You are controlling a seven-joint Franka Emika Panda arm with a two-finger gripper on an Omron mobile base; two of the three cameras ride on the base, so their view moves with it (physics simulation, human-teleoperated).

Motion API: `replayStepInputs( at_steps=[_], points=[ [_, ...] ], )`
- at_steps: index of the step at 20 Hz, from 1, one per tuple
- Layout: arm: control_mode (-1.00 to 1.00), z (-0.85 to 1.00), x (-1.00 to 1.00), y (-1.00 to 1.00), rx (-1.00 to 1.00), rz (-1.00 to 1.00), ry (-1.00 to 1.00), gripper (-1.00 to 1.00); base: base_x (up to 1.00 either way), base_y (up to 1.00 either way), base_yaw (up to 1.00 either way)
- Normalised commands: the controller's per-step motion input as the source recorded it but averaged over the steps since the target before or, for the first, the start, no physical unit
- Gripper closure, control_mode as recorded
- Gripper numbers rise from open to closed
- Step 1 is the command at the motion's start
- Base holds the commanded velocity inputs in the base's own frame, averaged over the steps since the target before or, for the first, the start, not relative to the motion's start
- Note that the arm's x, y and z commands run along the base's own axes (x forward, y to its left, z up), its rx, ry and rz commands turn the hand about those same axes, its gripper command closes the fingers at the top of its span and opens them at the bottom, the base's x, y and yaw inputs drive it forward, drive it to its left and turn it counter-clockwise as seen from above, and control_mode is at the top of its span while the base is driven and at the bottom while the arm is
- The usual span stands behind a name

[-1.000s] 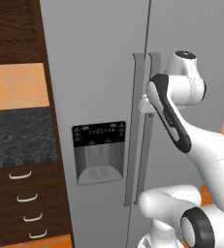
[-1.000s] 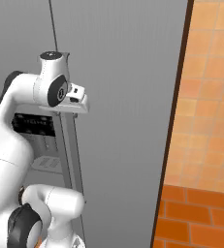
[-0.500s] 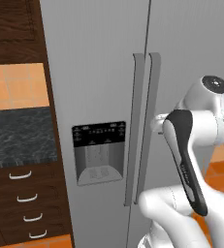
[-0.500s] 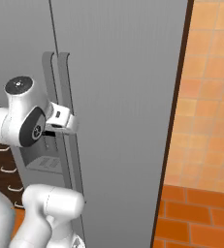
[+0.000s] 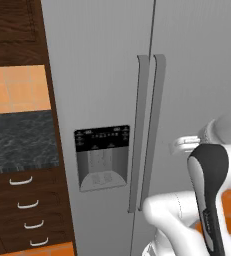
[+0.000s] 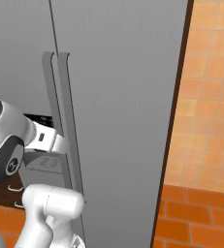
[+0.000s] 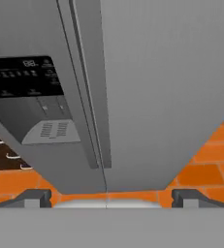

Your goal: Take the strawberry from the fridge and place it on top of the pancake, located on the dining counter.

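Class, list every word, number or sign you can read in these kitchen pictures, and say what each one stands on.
Only the number 88 can be read, on the fridge's black dispenser panel.
Other small pale markings on the fridge's black dispenser panel: too small and blurred to read.
Small lettering on the robot arm's black strip: too blurred to read.

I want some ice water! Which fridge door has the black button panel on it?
The left door of the fridge: it carries the black dispenser panel. The right door is plain grey.
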Motion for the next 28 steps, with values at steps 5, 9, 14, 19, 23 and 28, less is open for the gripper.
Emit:
replayStepInputs(
  at_steps=[5, 9, 14, 19, 23, 28],
  points=[
    [1.00, 0.06, -0.14, 0.00, 0.00, 0.00, -0.02, -1.00, -0.55, 0.17, 0.00],
    [1.00, 0.00, 0.00, 0.00, 0.00, 0.00, 0.00, -1.00, -0.84, 0.07, 0.00],
    [1.00, 0.00, 0.00, 0.00, 0.00, 0.00, 0.00, -1.00, -0.63, 0.04, 0.00],
    [-1.00, 0.00, 0.53, 0.14, 0.00, 0.00, 0.01, -1.00, -0.06, 0.07, 0.00],
    [-1.00, -0.02, 1.00, 0.01, 0.00, 0.00, 0.10, -1.00, 0.00, 0.00, 0.00],
    [-1.00, 0.00, 1.00, 0.07, -0.01, 0.00, -0.01, -1.00, 0.00, 0.00, 0.00]
  ],
)
